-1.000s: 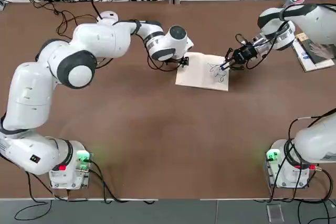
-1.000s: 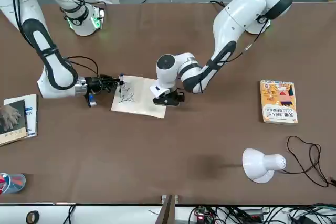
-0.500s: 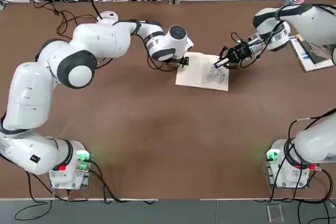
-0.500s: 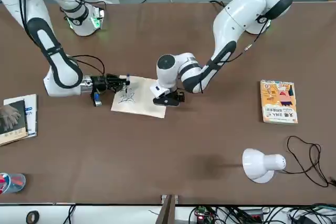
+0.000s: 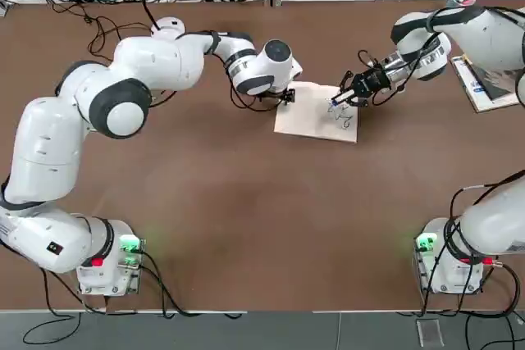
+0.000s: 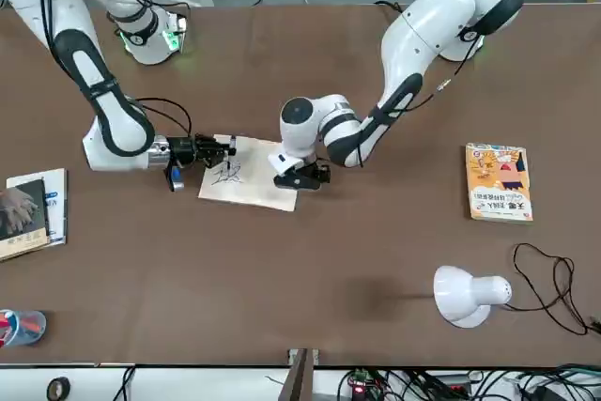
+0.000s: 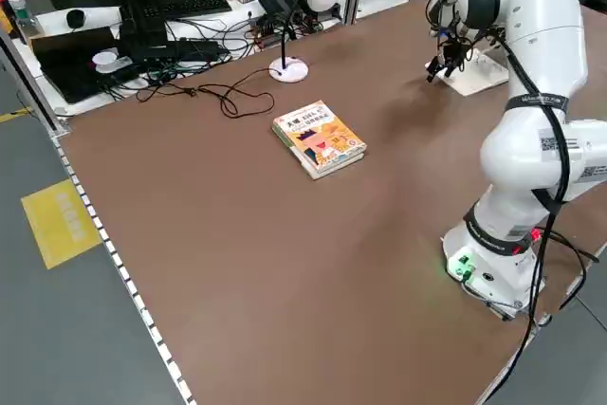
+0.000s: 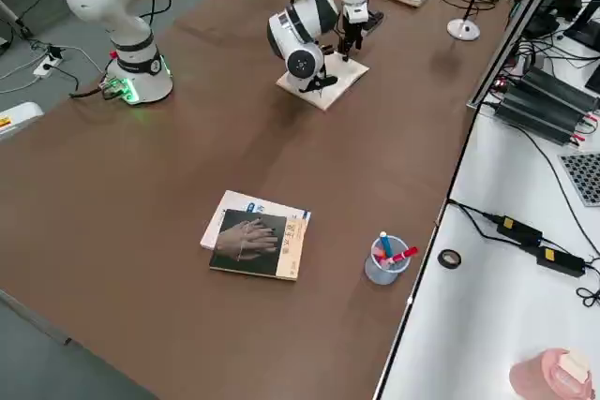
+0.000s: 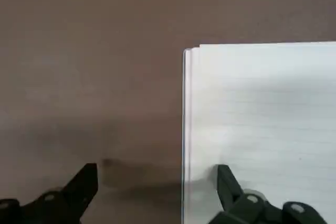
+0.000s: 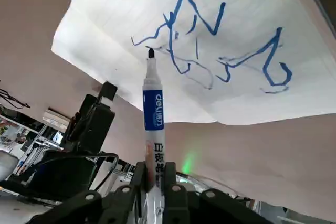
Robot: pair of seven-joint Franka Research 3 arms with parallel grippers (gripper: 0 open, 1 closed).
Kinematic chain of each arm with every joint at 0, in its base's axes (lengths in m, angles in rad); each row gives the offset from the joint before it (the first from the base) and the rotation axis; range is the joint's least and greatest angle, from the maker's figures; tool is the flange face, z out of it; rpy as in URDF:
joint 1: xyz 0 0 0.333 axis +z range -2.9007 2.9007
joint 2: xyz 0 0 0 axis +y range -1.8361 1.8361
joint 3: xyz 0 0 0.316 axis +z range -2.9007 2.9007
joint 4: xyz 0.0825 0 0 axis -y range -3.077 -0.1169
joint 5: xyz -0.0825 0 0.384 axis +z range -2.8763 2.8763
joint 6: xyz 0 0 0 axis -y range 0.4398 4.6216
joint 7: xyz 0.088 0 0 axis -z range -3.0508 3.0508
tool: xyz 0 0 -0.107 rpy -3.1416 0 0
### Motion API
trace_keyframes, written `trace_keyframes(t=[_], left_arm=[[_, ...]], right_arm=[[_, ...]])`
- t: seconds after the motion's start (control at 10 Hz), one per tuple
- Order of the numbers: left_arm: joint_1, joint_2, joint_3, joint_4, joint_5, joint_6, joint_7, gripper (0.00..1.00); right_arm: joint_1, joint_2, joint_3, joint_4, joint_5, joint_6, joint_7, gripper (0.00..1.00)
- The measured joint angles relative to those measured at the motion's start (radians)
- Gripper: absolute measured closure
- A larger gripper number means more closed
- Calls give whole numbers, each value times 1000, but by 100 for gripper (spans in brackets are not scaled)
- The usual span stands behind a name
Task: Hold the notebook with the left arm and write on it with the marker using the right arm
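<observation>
On the brown desk (image 5: 246, 202), the left gripper (image 5: 287, 96) stands with jaws apart, one fingertip (image 9: 227, 178) pressing the notebook (image 5: 316, 120) edge. The right gripper (image 5: 354, 92) has its jaws clamped on the marker (image 10: 153, 106), tip on the scribbled page.

Beside my right gripper (image 5: 354, 93) the table (image 5: 246, 202) lies bare toward the bases. The left gripper (image 5: 286, 96) blocks the notebook's (image 5: 312, 116) far side; a dark-covered book (image 5: 488, 79) lies past my right wrist.

The notebook (image 9: 262, 129) runs past the left wrist view's edge.
</observation>
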Motion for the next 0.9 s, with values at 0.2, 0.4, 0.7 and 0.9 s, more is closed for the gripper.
trace_keyframes(t=[0.2, 0.4, 0.7, 0.9], left_arm=[[0, 0, 0, 0, 0, 0, 0, 0], [0, 0, 0, 0, 0, 0, 0, 0], [0, 0, 0, 0, 0, 0, 1, 0], [0, 0, 0, 0, 0, 0, 1, 0]], right_arm=[[1, 0, 0, 6, 1, 6, 0, 82], [1, 0, 0, 10, 1, 12, 0, 82], [1, 1, -2, 11, 1, 14, 0, 82], [1, 3, -2, 11, 1, 15, 0, 82]])
